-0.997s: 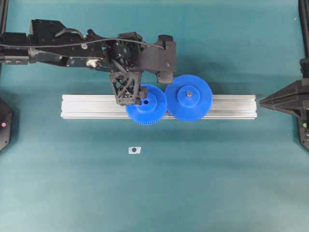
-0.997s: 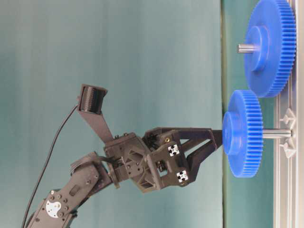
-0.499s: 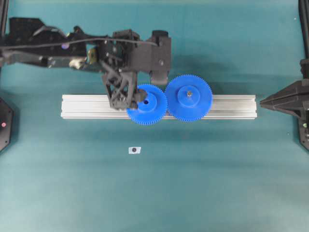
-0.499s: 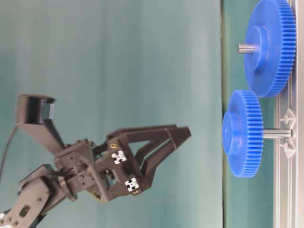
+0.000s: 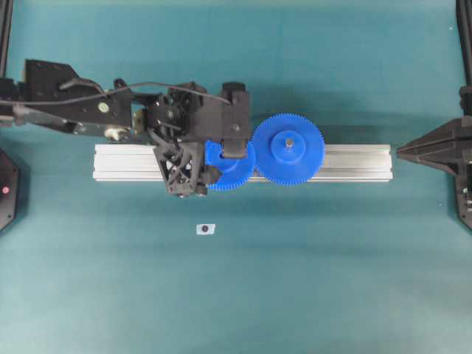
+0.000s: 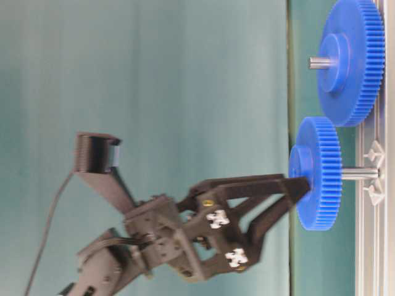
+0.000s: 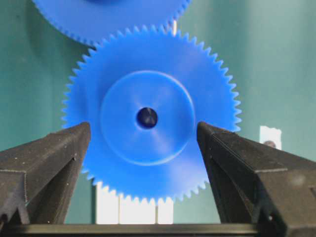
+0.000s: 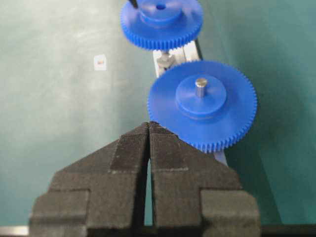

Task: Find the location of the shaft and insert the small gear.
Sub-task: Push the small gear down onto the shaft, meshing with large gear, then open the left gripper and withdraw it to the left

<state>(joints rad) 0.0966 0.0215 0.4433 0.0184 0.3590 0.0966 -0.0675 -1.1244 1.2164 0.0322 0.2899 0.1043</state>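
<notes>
The small gear (image 7: 148, 118) is blue with a raised hub and a dark centre hole. It sits on the shaft (image 6: 359, 174), a thin grey pin standing out from the aluminium rail (image 5: 354, 162). My left gripper (image 7: 143, 131) is open; its black fingers (image 7: 59, 153) stand either side of the hub with small gaps. From table level the fingertips (image 6: 299, 184) reach the small gear (image 6: 318, 172) at hub height. From overhead the left gripper (image 5: 210, 166) covers part of the small gear (image 5: 236, 173). My right gripper (image 8: 149, 124) is shut and empty, far right of the rail.
A larger blue gear (image 5: 287, 149) sits on its own pin (image 8: 200, 86), beside the small one. A small white tag with a dark dot (image 5: 205, 229) lies on the teal mat in front of the rail.
The left gripper, drawn back from the small gear half a second ago, has returned with its open fingertips around the hub. The arm shifted toward the rail's front side. The gears stayed put.
</notes>
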